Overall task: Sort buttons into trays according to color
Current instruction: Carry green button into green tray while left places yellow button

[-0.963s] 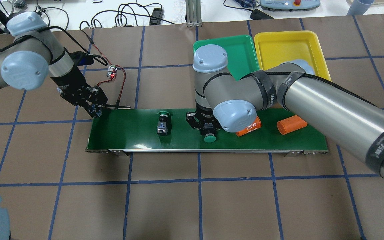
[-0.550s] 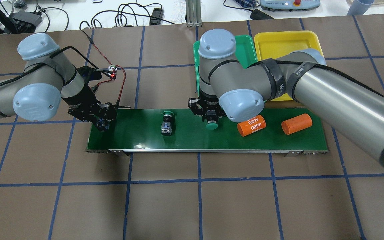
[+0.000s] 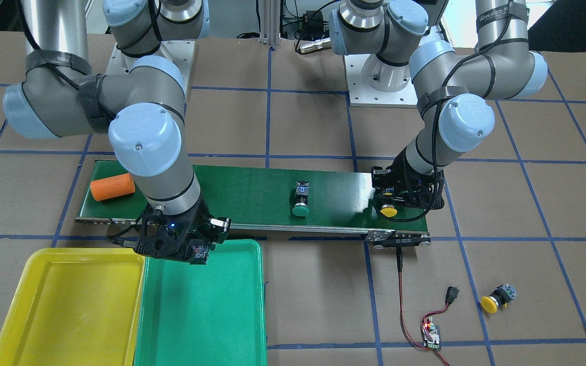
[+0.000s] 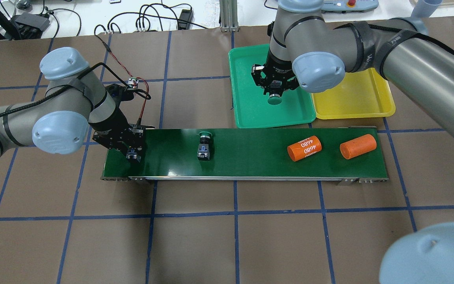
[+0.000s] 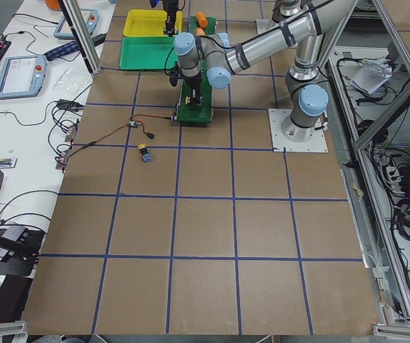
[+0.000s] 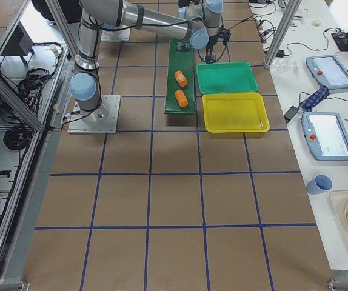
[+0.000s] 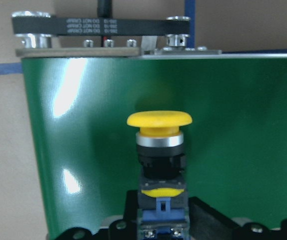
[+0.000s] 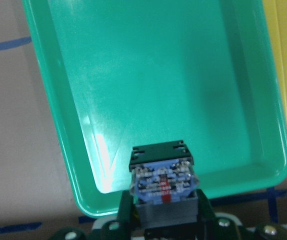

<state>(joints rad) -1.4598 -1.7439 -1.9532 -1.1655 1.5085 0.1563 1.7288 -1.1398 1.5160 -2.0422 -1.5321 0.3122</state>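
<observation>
Nearest, left gripper opening around a yellow-cap button at the left end of the belt; spare green button lies mid-belt, 2 orange cylinders further right. Farther back, right gripper clamps a green-cap button over the green tray, w/ yellow tray just beside on its right

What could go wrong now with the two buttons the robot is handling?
The green button in the right end effector hangs above the green tray, seemingly near its rim in the front view; dropped, it might bounce out. The yellow button in the left end effector is close to the end of the conveyor belt and might roll off.
</observation>
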